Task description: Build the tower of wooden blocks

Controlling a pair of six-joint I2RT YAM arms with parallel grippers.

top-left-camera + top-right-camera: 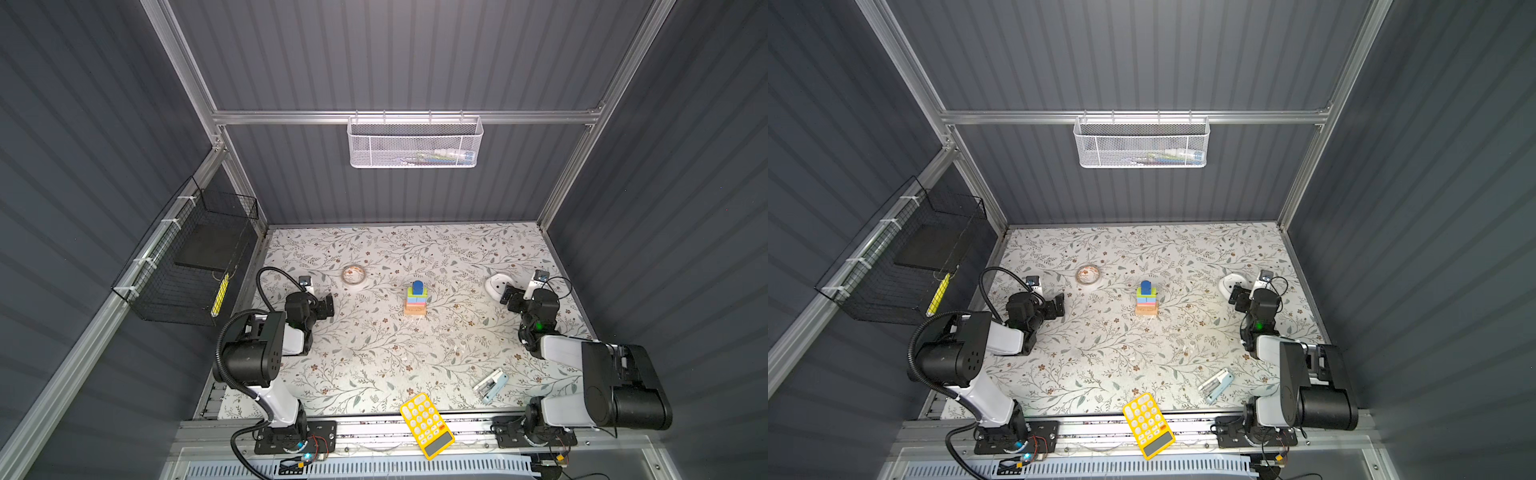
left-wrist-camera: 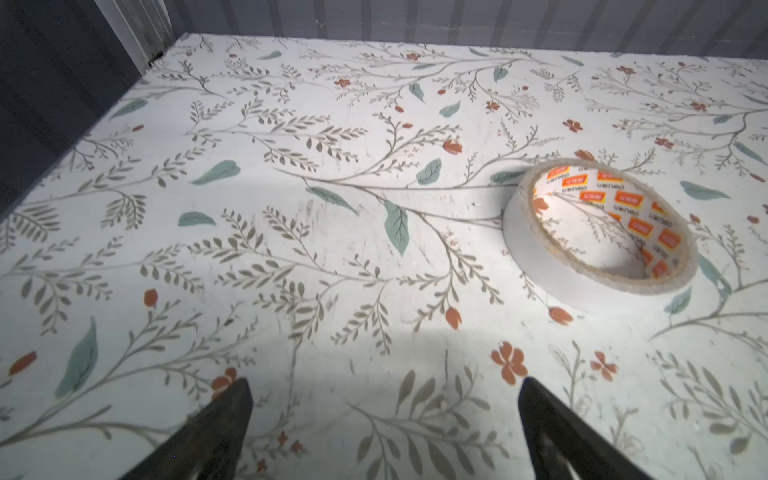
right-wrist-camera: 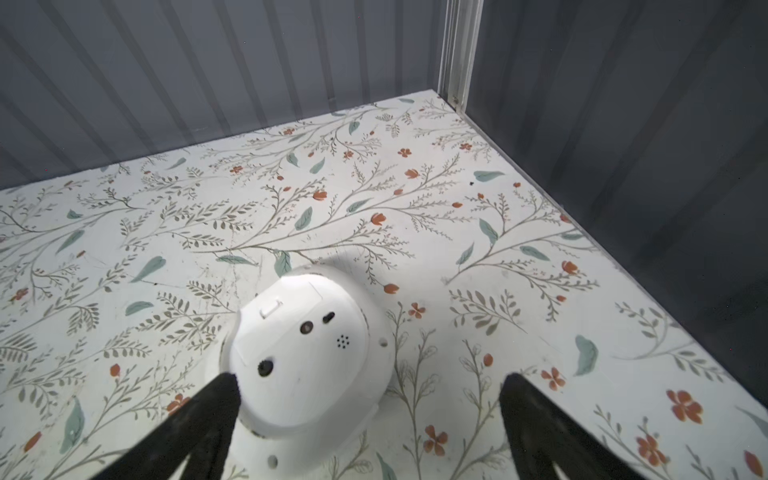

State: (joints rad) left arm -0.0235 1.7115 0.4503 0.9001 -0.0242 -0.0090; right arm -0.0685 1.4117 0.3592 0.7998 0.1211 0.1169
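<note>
The flowered tabletop [image 1: 374, 353] carries everything, and the tower [image 1: 415, 300] stands upright near its middle, seen in both top views [image 1: 1146, 300].

The left arm [image 1: 257, 353] sits well to the left of the tower. The wrist view shows its jaws wide apart with nothing between them. The right arm [image 1: 582, 361] sits well to the right of the tower. Its jaws are also spread, clamped on nothing.

A yellow calculator [image 1: 427, 424] lies well in front of the tower, overhanging the front edge. A white domed device [image 1: 496, 286] lies to the right of the tower, just by the right jaws; the wrist view [image 3: 307, 357] shows it partly behind one finger. A pale-blue stapler [image 1: 491, 385] lies in front of the tower and to its right. A tape roll [image 1: 353, 274] lies flat to the left of the tower and slightly behind it.

The tower has a tan base [image 1: 414, 312], then pink [image 1: 415, 306], light-blue [image 1: 412, 299] and green [image 1: 422, 292] blocks, with a dark-blue piece [image 1: 417, 285] on top.
</note>
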